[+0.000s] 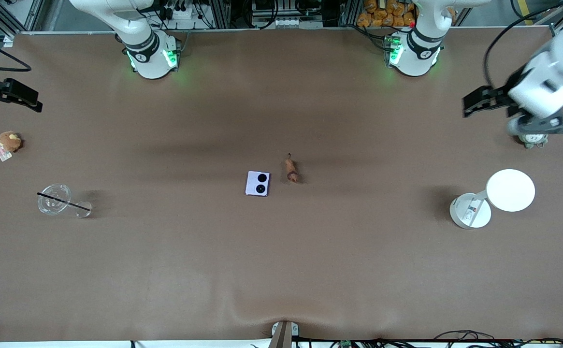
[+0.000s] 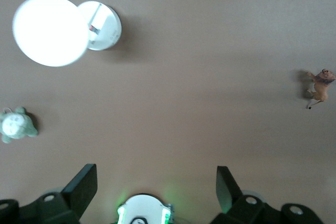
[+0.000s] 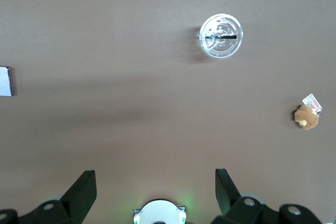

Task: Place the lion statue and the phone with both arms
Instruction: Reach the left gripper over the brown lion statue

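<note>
The lion statue (image 1: 291, 170), a tiny reddish-brown figurine with a thin tail, lies at the table's middle. The lilac phone (image 1: 257, 183), with two black camera circles, lies flat beside it, slightly nearer the front camera and toward the right arm's end. My left gripper (image 1: 474, 103) is open and empty, up in the air at the left arm's end of the table. Its wrist view (image 2: 156, 187) shows the lion (image 2: 320, 87) far off. My right gripper (image 1: 22, 95) is open and empty, up at the right arm's end. Its wrist view (image 3: 155, 187) shows the phone's edge (image 3: 5, 81).
A white disc on a stand (image 1: 510, 190) with a round white base (image 1: 470, 210) and a grey-green plush (image 1: 532, 139) sit at the left arm's end. A round brown plush with a tag (image 1: 9, 141) and a clear cup with a black straw (image 1: 55, 199) sit at the right arm's end.
</note>
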`<state>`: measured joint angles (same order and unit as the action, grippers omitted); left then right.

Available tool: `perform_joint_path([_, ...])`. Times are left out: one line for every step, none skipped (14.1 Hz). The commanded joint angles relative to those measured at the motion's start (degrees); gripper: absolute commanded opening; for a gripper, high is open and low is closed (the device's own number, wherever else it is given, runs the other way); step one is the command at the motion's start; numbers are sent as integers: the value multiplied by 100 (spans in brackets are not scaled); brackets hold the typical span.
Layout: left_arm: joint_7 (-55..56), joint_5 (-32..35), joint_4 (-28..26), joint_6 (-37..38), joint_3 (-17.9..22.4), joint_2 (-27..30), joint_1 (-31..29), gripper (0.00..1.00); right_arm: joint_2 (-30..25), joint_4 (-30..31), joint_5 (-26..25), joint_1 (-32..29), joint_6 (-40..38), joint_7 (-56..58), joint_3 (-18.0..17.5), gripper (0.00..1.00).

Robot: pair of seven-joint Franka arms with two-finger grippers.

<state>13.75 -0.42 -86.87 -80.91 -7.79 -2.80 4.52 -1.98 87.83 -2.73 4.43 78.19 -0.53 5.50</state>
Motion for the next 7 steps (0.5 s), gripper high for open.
perform_joint_path([793, 24, 162, 49, -160, -326, 363, 100, 4, -12, -9, 75, 81, -43, -13, 100])
perform_joint_path([1031, 7, 162, 5, -161, -449, 522, 100, 39, 6, -9, 67, 195, -43, -13, 100])
perform_joint_path([1225, 7, 162, -39, -170, -572, 723, 100, 83, 15, -9, 32, 222, -43, -13, 100])
perform_joint_path([1374, 16, 162, -118, -161, -703, 917, 100, 75, -3, 0, 23, 231, -43, -5, 100])
perform_joint_path([1559, 24, 162, -231, -161, -826, 1101, 100, 75, -20, 26, 49, 257, -43, -13, 100])
perform_joint_path([1787, 16, 162, -389, -161, -967, 1295, 100, 84, 6, 44, 58, 284, -43, -13, 100])
perform_joint_path([2067, 16, 162, -582, -161, -1099, 1453, 100, 92, 6, 96, 58, 302, -35, -13, 100])
